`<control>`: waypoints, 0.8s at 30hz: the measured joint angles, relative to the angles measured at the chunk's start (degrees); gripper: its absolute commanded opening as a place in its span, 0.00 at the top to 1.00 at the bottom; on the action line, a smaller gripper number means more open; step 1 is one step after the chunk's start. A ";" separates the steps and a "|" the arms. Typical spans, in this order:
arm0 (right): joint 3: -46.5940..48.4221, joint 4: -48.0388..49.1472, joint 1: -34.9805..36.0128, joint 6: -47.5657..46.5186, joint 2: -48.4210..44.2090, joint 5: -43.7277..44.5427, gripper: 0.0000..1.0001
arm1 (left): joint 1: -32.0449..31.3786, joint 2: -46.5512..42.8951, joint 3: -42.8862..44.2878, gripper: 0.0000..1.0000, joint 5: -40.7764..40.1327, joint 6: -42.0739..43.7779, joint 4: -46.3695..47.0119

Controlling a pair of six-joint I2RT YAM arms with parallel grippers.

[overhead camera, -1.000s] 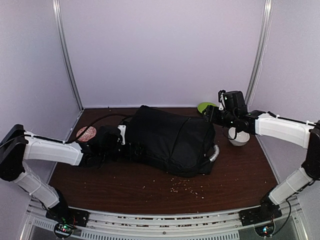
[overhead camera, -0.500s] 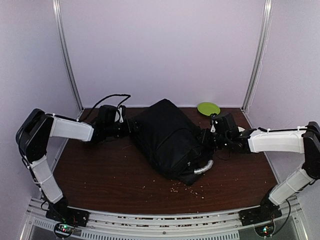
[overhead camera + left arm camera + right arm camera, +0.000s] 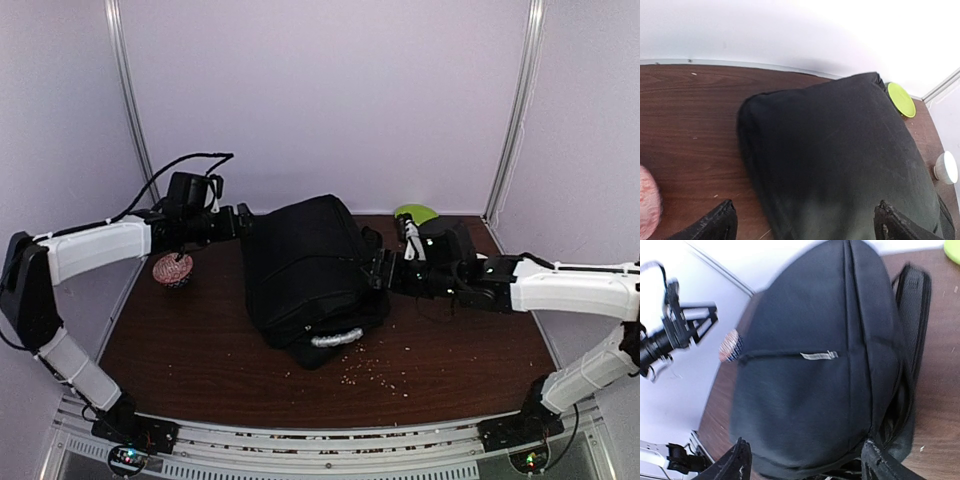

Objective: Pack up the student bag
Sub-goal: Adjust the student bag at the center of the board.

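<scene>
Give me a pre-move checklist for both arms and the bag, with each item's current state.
1. Left gripper open: ok, fingers spread wide.
2. Right gripper open: ok, fingers apart, the bag ahead.
3. Student bag lying on the table: ok.
4. Bag open for packing: not ok; the zipper in the right wrist view looks shut.
5. Pink bowl clear of the bag: ok, on the left arm's side.
6. Either gripper touching the bag: cannot tell.
</scene>
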 measured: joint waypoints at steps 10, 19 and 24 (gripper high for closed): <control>-11.56 3.50 -6.10 0.13 -9.73 1.01 0.30 | -12.09 -14.80 -13.27 0.03 -7.74 -0.70 -1.40; -13.05 19.39 -6.58 11.37 2.97 -8.22 0.41 | -18.88 -7.30 -14.03 0.05 -11.85 -1.66 -3.54; -16.13 28.00 -7.61 17.38 4.61 -10.16 0.66 | -21.59 -0.46 -5.84 0.08 -14.58 1.42 -4.68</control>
